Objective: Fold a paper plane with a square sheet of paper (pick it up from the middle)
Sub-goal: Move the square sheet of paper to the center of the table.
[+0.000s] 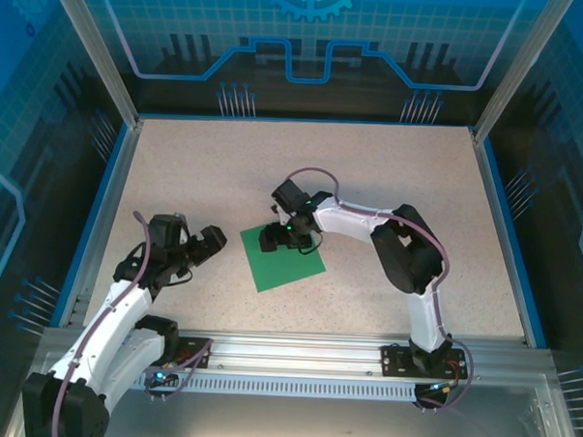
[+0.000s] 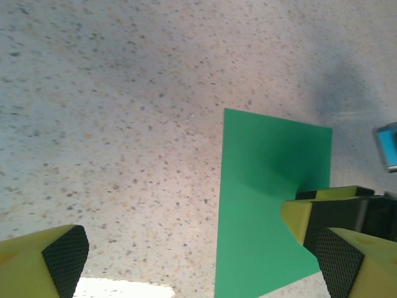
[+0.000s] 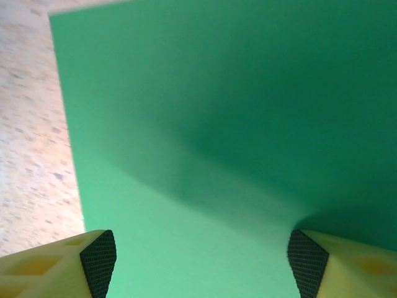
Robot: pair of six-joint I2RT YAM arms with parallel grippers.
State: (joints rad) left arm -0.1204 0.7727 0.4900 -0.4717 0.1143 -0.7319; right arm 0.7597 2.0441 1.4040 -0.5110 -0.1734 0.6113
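Observation:
The square sheet of paper (image 1: pixel 287 267) is plain bright green and lies flat, turned like a diamond, in the middle of the speckled table (image 1: pixel 197 166). My right gripper (image 1: pixel 289 242) points down on the sheet's far part. In the right wrist view the right gripper (image 3: pixel 201 261) is open, its pads (image 3: pixel 98 259) wide apart on the paper (image 3: pixel 217 124), which lies flat between them. My left gripper (image 1: pixel 209 244) hovers left of the sheet. Seen from the left wrist, the left gripper (image 2: pixel 201 264) is open and empty beside the paper (image 2: pixel 260 217), with the right arm's fingers (image 2: pixel 310 214) on the sheet.
A blue raised rim (image 1: pixel 103 205) borders the table on the left, right and far sides. Metal frame posts (image 1: pixel 96 50) stand at the far corners. An aluminium rail (image 1: pixel 296 346) carrying the arm bases runs along the near edge.

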